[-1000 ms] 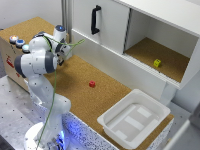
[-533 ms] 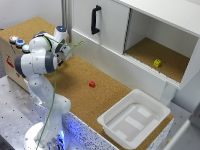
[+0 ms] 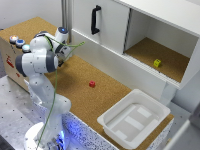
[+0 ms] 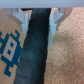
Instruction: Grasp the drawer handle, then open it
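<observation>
Gripper (image 4: 37, 19) fingers closed on something dark. White bin (image 3: 134, 118) empty, near cabinet (image 3: 150, 35); yellow block (image 3: 157, 63) inside cabinet's open compartment. Cork tabletop (image 3: 80, 75).

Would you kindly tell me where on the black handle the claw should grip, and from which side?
Grip the handle at mid-bar, coming straight at the white door face. It is an upright bar standing off the panel, so the fingers should close across it horizontally, one on each side.

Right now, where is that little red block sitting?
In the exterior view, the red block lies on the cork tabletop near the middle, between the robot arm and the white tray.
</observation>
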`<state>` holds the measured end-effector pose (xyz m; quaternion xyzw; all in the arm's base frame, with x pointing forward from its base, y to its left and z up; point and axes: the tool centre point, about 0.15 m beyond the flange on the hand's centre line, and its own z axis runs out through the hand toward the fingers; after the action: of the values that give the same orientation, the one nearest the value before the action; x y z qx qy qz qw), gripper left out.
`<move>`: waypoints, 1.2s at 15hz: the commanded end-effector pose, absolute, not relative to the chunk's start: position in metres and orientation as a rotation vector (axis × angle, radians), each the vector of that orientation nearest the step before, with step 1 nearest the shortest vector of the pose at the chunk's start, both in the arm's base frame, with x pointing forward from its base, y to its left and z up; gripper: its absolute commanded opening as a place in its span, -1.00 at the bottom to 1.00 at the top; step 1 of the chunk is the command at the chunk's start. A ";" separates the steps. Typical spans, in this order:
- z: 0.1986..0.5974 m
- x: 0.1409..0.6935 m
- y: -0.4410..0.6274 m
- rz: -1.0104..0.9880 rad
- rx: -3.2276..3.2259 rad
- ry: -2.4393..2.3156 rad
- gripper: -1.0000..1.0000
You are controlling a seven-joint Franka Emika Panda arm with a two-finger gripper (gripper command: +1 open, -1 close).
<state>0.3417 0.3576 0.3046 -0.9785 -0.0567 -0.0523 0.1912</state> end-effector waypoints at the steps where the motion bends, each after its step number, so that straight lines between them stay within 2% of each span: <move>1: 0.288 0.355 0.369 -0.165 -2.681 -0.178 -1.00; 18: 0.282 0.346 0.302 -0.177 -2.698 -0.101 -1.00</move>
<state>0.3448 0.3389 0.3046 -0.9797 -0.0399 -0.0567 0.1884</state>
